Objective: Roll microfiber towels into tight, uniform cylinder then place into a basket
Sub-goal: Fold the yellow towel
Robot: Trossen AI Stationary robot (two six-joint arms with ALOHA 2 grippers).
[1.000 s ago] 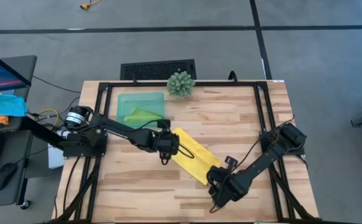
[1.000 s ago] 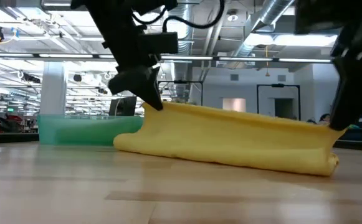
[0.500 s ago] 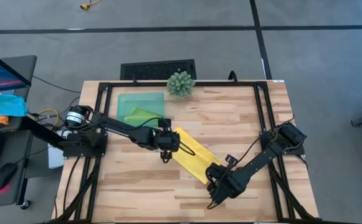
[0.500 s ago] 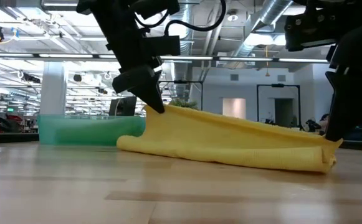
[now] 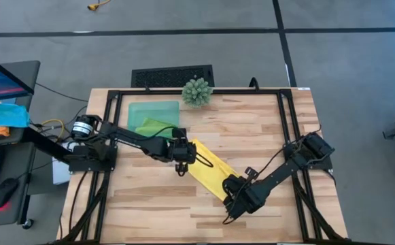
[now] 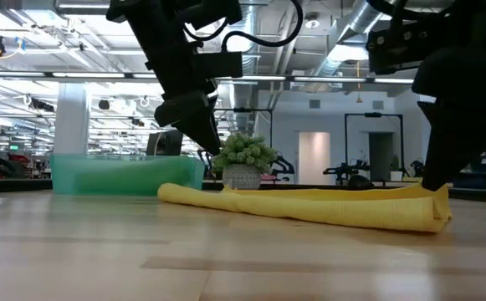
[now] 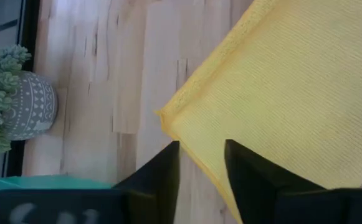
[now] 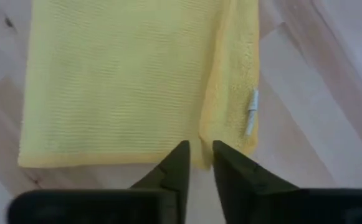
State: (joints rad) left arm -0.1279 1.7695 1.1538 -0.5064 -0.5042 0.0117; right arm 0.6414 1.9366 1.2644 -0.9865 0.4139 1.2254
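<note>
From above, both grippers hide the ends of the yellow towel (image 5: 209, 169), which lies folded flat in a diagonal strip mid-tabletop (image 5: 251, 129). The left gripper (image 7: 199, 163) sits at its upper corner, jaws spread and empty; the right gripper (image 8: 198, 160) is at the lower end, jaws slightly parted, still at the edge of the cloth. The teal basket (image 5: 136, 110) holds the green towel (image 5: 158, 126), partly covered by the left arm. A potted plant (image 5: 196, 91) stands beside the basket; bare wood lies ahead.
</note>
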